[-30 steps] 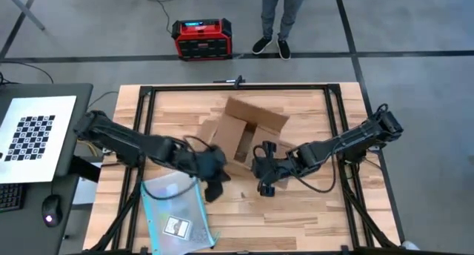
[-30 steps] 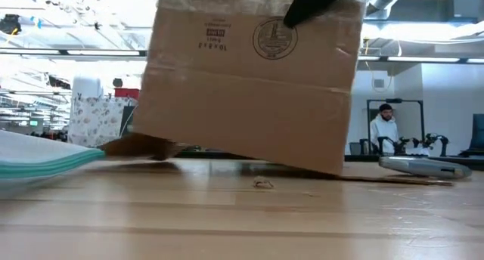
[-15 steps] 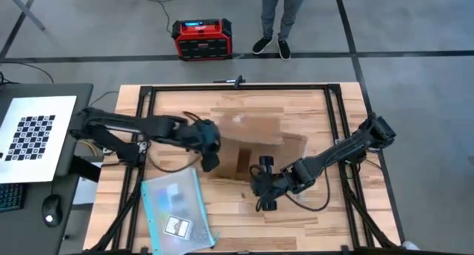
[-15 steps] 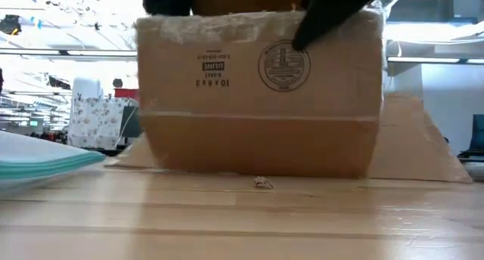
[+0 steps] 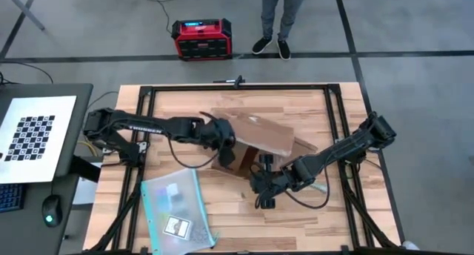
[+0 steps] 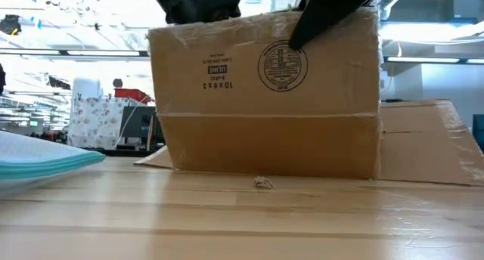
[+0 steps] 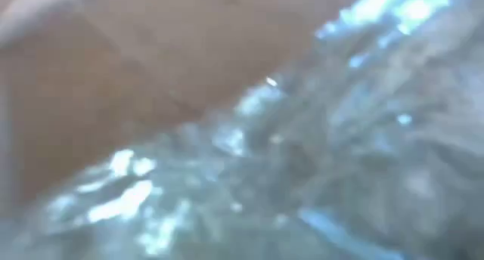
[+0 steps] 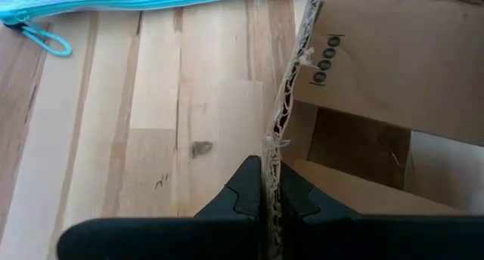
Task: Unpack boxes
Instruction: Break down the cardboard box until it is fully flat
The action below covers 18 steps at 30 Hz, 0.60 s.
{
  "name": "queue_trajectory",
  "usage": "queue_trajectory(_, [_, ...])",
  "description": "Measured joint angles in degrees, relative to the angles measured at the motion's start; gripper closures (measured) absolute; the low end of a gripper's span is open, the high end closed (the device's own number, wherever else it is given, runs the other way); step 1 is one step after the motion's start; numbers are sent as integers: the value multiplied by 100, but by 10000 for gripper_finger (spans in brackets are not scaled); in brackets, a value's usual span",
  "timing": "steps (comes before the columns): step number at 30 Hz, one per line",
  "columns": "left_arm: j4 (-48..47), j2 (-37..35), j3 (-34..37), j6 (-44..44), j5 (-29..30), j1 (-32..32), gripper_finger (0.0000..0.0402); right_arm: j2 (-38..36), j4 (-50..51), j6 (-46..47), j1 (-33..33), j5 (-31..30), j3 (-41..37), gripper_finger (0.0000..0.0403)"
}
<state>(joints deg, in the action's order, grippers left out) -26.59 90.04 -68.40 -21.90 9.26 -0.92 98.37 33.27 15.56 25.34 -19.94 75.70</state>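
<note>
Right gripper fingers pinch the plain brown corrugated cardboard box's flap edge; left gripper, fingers closed, seemingly presses its taped top.

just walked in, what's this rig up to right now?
Both arms are working on the plain brown corrugated cardboard box at the middle of the wooden table. The right gripper is shut on the edge of one of its flaps, and the left gripper is shut at the box's left side, against its shiny tape. In the low view the box stands on the table. A clear teal-edged plastic pouch lies apart, near the table's front left.
</note>
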Motion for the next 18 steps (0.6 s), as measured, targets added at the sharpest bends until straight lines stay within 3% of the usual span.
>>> queue_trajectory(5, [250, 107, 53, 1, -18, -426, 402, -4, -49, -43, 0, 229, 2, 403])
queue_trajectory(10, [641, 456, 233, -19, -506, -784, 402, -17, -72, -99, 2, 335, 14, 403])
queue_trajectory(18, [692, 957, 376, 45, -872, -956, 402, 38, -16, -106, 104, 362, 6, 403])
